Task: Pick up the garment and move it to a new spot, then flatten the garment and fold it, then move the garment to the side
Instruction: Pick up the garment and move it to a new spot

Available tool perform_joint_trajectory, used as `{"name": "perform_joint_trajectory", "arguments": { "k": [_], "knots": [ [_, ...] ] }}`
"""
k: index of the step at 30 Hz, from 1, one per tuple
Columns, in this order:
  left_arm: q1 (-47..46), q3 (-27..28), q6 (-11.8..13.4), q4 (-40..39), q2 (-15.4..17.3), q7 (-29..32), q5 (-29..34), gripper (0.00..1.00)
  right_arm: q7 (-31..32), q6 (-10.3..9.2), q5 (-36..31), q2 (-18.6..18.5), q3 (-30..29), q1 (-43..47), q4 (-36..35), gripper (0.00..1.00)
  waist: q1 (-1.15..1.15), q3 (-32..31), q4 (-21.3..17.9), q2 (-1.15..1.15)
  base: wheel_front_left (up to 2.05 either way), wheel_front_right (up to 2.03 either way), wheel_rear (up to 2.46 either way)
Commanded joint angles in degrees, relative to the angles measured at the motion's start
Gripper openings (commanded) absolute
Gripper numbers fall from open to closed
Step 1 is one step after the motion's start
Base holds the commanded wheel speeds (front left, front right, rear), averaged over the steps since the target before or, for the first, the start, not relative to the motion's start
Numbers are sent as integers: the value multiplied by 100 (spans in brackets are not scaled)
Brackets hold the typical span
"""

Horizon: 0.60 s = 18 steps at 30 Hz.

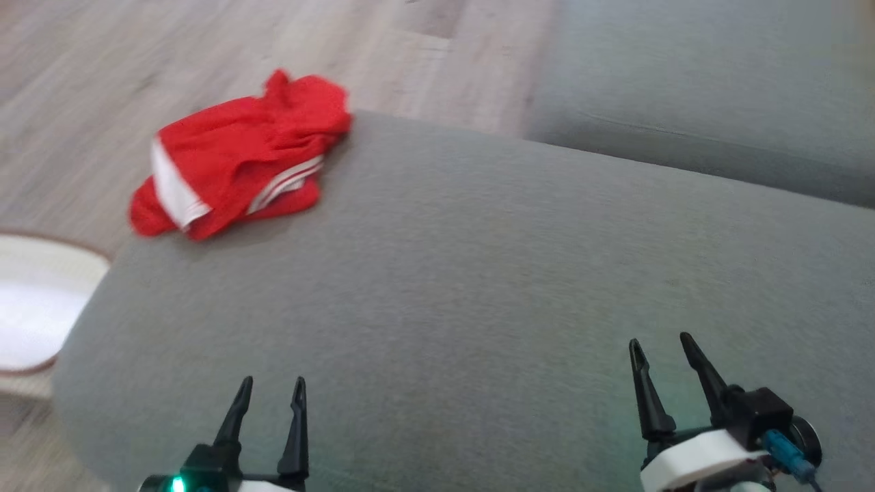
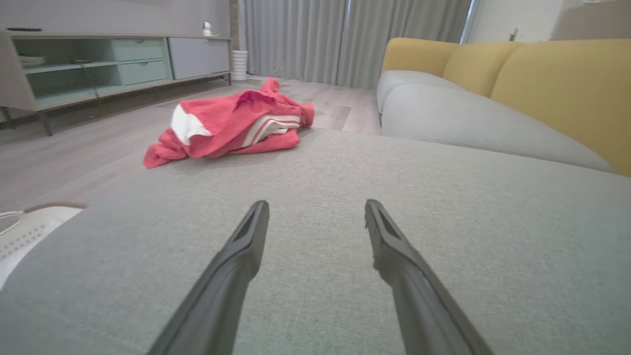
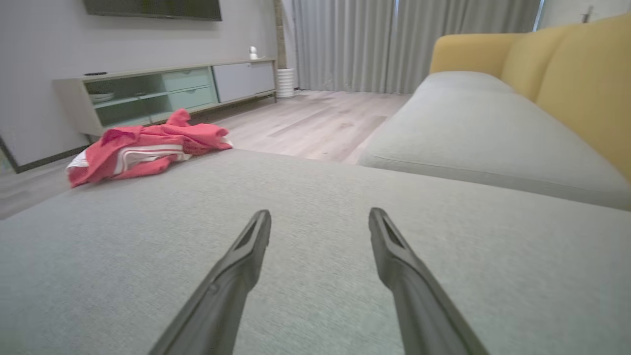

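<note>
- Red cloth with a white band and white stripes, the garment point(image 1: 239, 160), is seen crumpled in a heap at the far left corner of a broad grey cushion point(image 1: 478, 287), right at its edge.
- The left gripper point(image 1: 273, 383) is held low over the near left part of the cushion, its two dark fingers spread apart with nothing between them.
- The right gripper point(image 1: 660, 340) is held over the near right part, its fingers likewise parted and empty.
- Both grippers are kept well apart from the garment, and bare grey fabric is seen between them and it.
- Pale wooden floor point(image 1: 102, 68) is seen beyond the garment.
- A sofa point(image 2: 443, 113) with a grey seat and yellow backrests is set on the right, and a low cabinet point(image 2: 98, 64) and grey curtains point(image 2: 320, 39) are seen behind.
</note>
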Motion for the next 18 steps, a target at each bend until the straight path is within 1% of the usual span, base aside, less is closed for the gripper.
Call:
{"name": "perform_joint_trajectory", "arguments": {
  "k": [1,4,8,15,18],
  "knots": [
    [-339,196,39,-213,43,-70,-18,100,-78,43,38,-52,135,-298,-194,100,0,53,366,0,0,0,0],
    [-341,207,53,-258,50,-70,-35,100,-78,43,40,-52,145,-326,-198,100,0,72,549,0,0,0,0],
    [-324,216,69,-304,57,-70,-58,100,-78,43,27,-52,144,-359,-190,100,0,97,673,0,0,0,0],
    [-273,272,115,-429,65,-70,-98,100,-78,43,-15,-52,155,-404,-230,100,0,197,680,0,0,0,0],
    [-317,363,112,-677,42,-70,-180,100,-78,43,-67,-52,113,-411,-275,100,0,294,653,0,0,0,0]
  ]
}}
